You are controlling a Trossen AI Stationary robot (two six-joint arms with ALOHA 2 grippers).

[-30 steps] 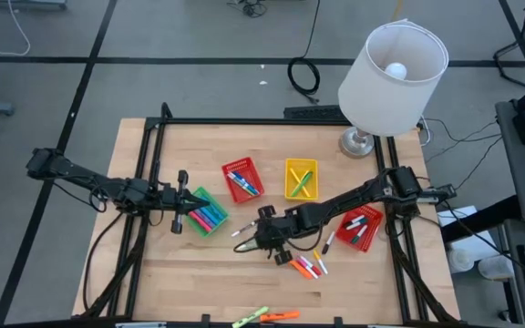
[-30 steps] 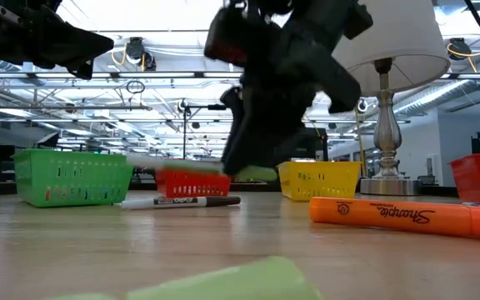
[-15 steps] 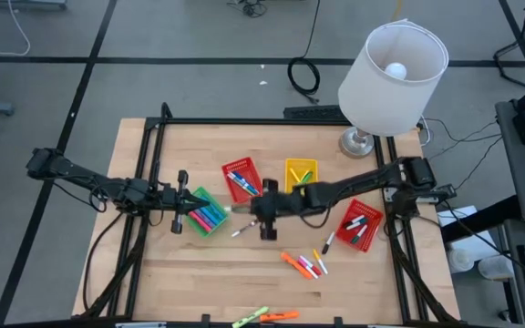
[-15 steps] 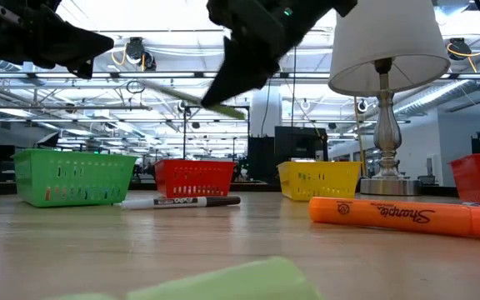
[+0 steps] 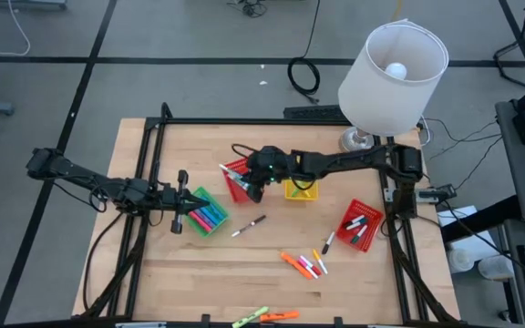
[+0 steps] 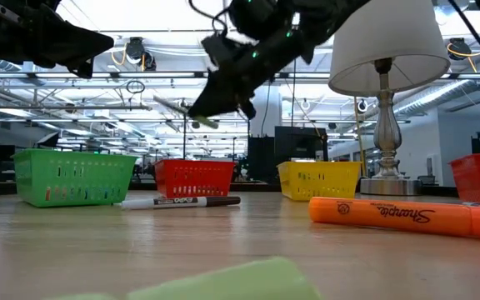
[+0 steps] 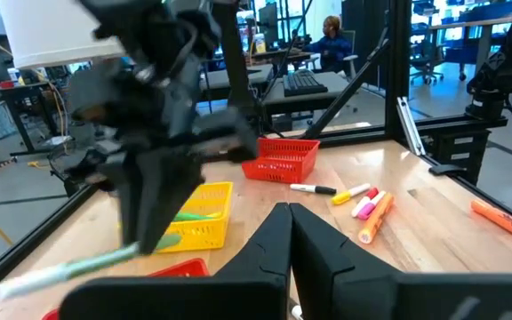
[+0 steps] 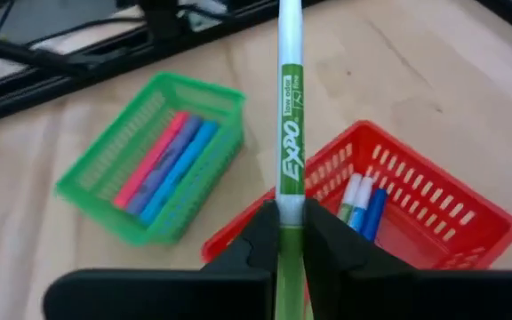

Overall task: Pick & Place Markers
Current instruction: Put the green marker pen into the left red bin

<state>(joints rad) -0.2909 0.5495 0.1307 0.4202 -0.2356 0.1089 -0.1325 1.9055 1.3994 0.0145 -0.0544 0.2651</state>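
My right gripper [image 5: 250, 179] hangs over the red basket [image 5: 240, 180] at the table's middle, shut on a green and white marker [image 8: 290, 124], which also shows in the low view [image 6: 186, 112]. That basket holds a few markers [image 8: 363, 200]. My left gripper [image 7: 292, 227] waits shut at the left, beside the green basket [image 5: 206, 211], where pink and blue markers [image 8: 169, 164] lie. Loose markers lie on the table: a black one [image 5: 249, 226], a cluster [image 5: 306, 264] and some near the front edge [image 5: 264, 316]. My right gripper pinches the marker's green barrel [image 8: 290, 206] between its two fingers [image 8: 260, 236]. The marker lies across the fingers and sticks out on both sides of them, mostly toward the table's left. It is lifted clear, above the red basket.
A yellow basket [image 5: 301, 178] stands right of the red one, and another red basket [image 5: 361, 226] with markers sits at the right. A lamp [image 5: 392, 68] stands at the far right corner. Bare wood lies between the green basket and the front edge.
My right gripper has carried the marker up off the table's middle and toward the far edge, and now hangs over the red basket. Its wrist has rolled, and the marker has risen with it.
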